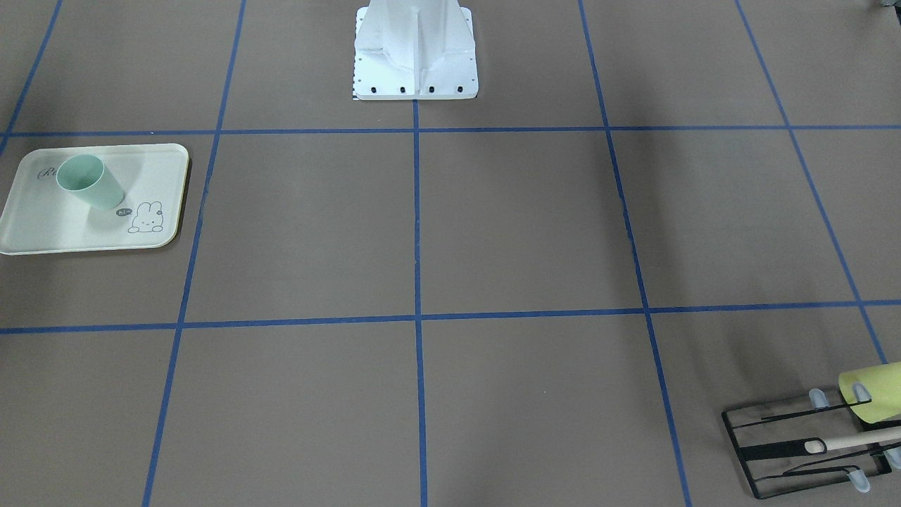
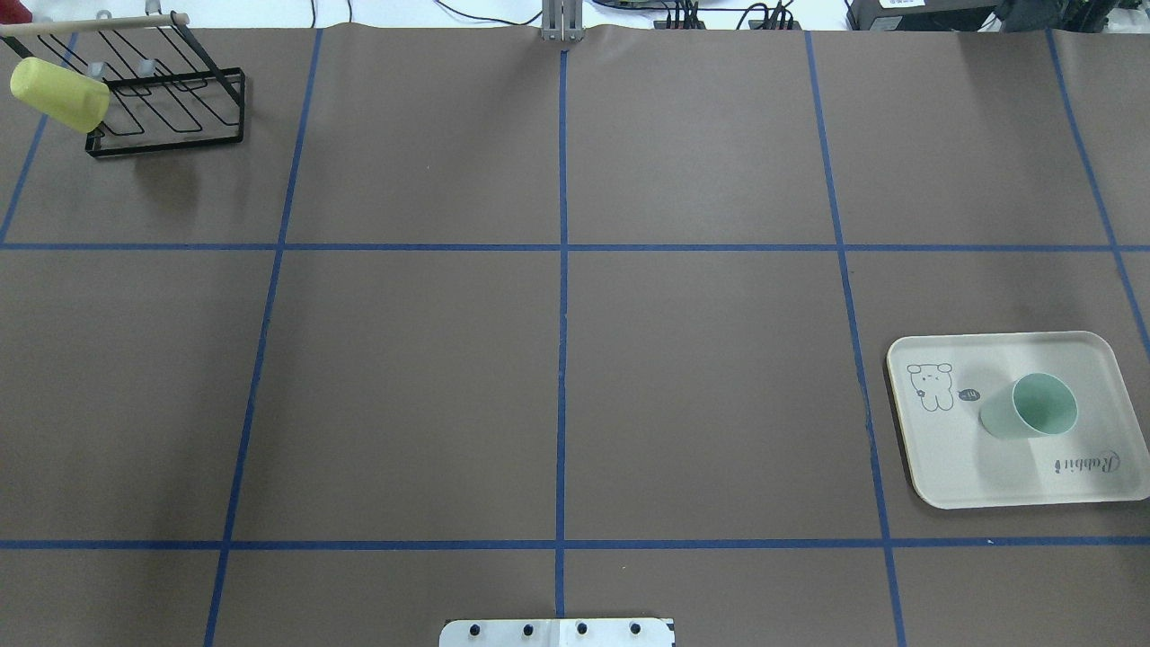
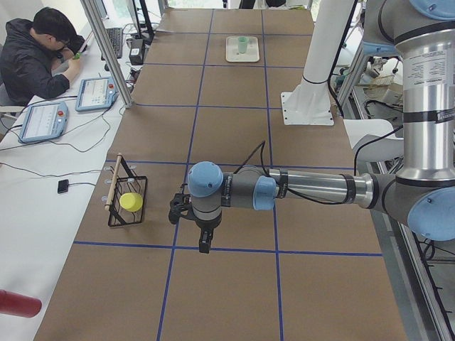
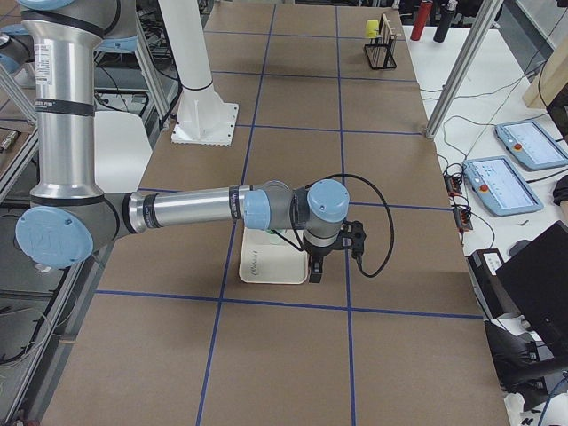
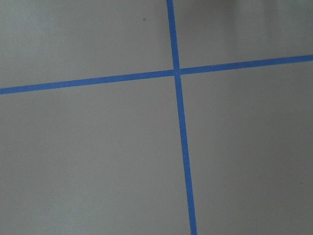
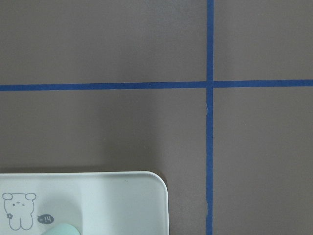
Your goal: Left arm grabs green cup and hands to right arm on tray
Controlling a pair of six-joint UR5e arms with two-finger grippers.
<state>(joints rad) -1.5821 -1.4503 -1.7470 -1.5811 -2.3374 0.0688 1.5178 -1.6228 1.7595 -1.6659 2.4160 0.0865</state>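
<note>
Mint-green cup (image 2: 1029, 409), plain, upright on tray (image 2: 952, 460)

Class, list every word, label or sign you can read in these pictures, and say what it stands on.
"Rabbit": grey script on the tray, upside down overhead.
"hi": speech bubble beside the tray's bunny drawing.
Label on the left arm: too small to read.

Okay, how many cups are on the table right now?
2. The green cup stands mouth up on the tray, on the robot's right side. The yellow-green cup sits tilted on the black wire rack at the far left corner. None looks hidden.
</note>
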